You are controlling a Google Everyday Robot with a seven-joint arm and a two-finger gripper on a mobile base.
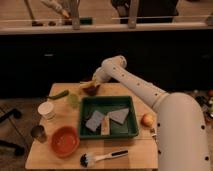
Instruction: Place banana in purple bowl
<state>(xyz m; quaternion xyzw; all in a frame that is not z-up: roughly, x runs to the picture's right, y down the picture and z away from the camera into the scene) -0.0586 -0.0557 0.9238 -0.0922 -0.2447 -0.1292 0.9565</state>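
Near the far edge of the table [135, 148], about at its middle, the gripper [93, 83] hung just above the purple bowl [92, 90]. The arm reached there from the right side, passing over the far right corner of the green tray [107, 136]. The gripper was closed on the banana, not yet open.

The banana [85, 84] showed as a small pale yellow piece right at the gripper tip, on the side toward the left edge of the table. It touched or almost touched the rim of the bowl. Its long axis seemed to lie roughly along the far edge, from left to right.

So the bowl was directly under the gripper, and the banana did not need to travel far. In my judgement the task was in its last step. The next move would be a short lowering and a release, so that the banana falls inside the bowl and not over the rim toward the green vegetable [59, 94], which lay closer to the left edge.
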